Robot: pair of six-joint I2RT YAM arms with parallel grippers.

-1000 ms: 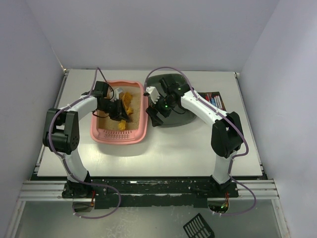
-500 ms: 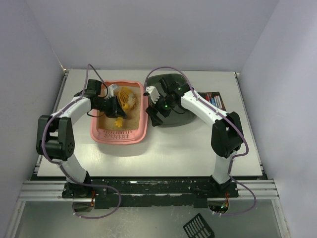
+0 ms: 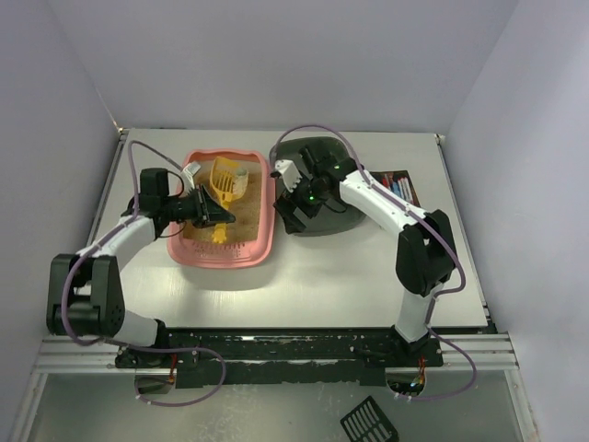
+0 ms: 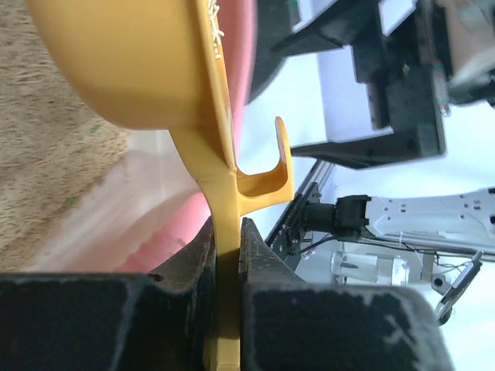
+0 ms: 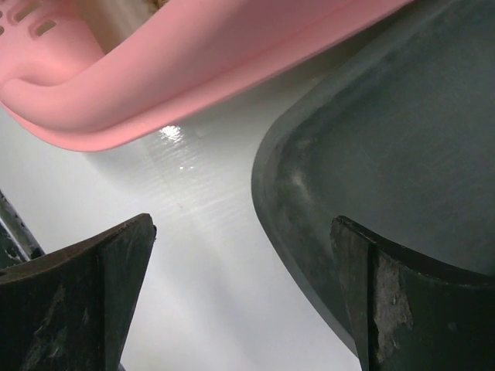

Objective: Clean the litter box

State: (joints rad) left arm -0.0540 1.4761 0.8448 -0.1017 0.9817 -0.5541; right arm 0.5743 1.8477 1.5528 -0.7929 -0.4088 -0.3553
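The pink litter box (image 3: 224,257) holds tan litter (image 3: 241,224) and lies left of centre. My left gripper (image 3: 208,213) is shut on the handle of a yellow scoop (image 3: 224,177), whose head is raised over the box's far end. In the left wrist view the handle (image 4: 227,294) is pinched between the fingers, with the scoop bowl (image 4: 139,62) above the litter (image 4: 46,170). The end of the scoop's handle sticks out past my left gripper. My right gripper (image 3: 289,210) is open, its jaws astride the left rim of the dark grey tray (image 5: 309,201), next to the pink box (image 5: 193,69).
The dark grey tray (image 3: 324,189) lies right of the litter box. A flat box of pens (image 3: 398,187) sits beyond it at the right. A black slotted piece (image 3: 368,422) lies below the table's near edge.
My left arm has drawn back to the left, and the scoop has risen out of the litter and swung toward the box's far end. The right arm has hardly moved.
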